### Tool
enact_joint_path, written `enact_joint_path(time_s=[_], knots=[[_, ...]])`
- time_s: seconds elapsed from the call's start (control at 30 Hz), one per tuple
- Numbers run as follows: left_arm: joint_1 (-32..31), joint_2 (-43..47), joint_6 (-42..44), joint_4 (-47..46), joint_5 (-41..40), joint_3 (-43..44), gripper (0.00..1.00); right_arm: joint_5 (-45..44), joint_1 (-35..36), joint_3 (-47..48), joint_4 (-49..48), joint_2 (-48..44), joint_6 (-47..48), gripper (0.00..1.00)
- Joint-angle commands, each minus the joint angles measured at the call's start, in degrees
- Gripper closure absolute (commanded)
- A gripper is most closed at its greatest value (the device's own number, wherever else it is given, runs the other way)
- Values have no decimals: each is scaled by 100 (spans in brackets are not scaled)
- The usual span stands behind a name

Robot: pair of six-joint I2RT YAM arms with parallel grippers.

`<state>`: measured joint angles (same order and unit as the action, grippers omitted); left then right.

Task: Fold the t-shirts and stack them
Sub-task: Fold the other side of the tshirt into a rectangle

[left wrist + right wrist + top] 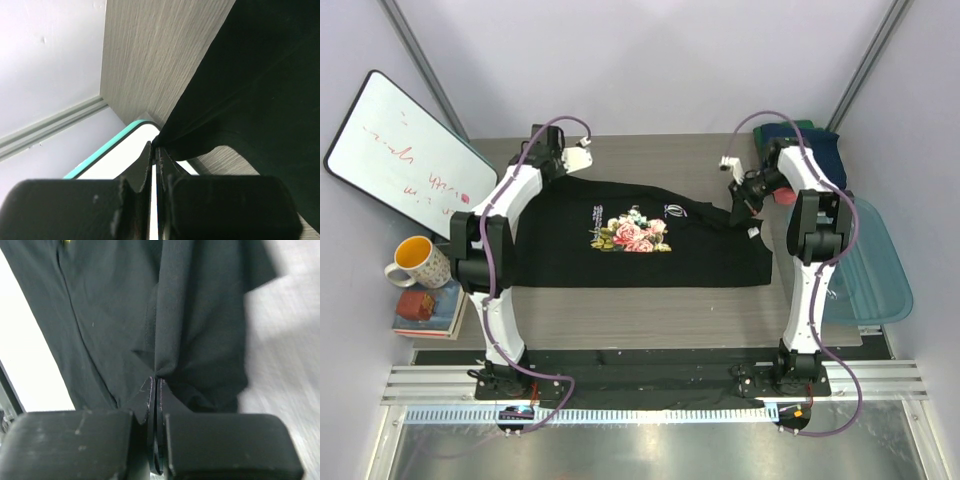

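Left fingers [141,170], right fingers [167,402]: both clamped tight on far edge of black t-shirt [620,265], one each end, likely to fold it evenly over desk [650,312].

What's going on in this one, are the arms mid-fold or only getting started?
Both arms are handling the black t-shirt with the rose print, which lies spread across the table. The left gripper is shut on its far left edge and the right gripper on its far right edge, with the cloth raised a little at both pinches. It looks like the start of a fold. A navy and green pile sits at the far right corner.
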<state>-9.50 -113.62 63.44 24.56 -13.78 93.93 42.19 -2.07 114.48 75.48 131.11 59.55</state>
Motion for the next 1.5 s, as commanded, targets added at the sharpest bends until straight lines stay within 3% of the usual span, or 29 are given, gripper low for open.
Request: enact_joint_path(time_s=[0.0, 0.5, 0.53, 0.6, 0.73, 0.87, 1.0, 1.47], knots=[[150, 429, 37, -249, 130, 11, 100, -614, 206, -373, 1083, -490, 838, 99], [387, 552, 19, -355, 244, -138, 100, -1117, 1024, -1059, 1100, -630, 1147, 97], [387, 543, 19, -364, 262, -156, 100, -1134, 1033, -1050, 1091, -657, 1129, 80], [396, 543, 11, -373, 271, -147, 100, -1108, 1033, -954, 1083, -718, 1138, 62], [387, 525, 28, -399, 288, -112, 100, -661, 910, -17, 1091, -631, 849, 47], [396, 499, 11, -399, 288, -77, 100, 15, 620, 1171, 1022, -201, 216, 46], [387, 508, 19, -381, 288, -50, 100, 53, 365, 1481, 197, 72, -863, 47], [335, 622, -7, -311, 42, -156, 100, -18, 496, 2509, -499, 1452, -1305, 48]])
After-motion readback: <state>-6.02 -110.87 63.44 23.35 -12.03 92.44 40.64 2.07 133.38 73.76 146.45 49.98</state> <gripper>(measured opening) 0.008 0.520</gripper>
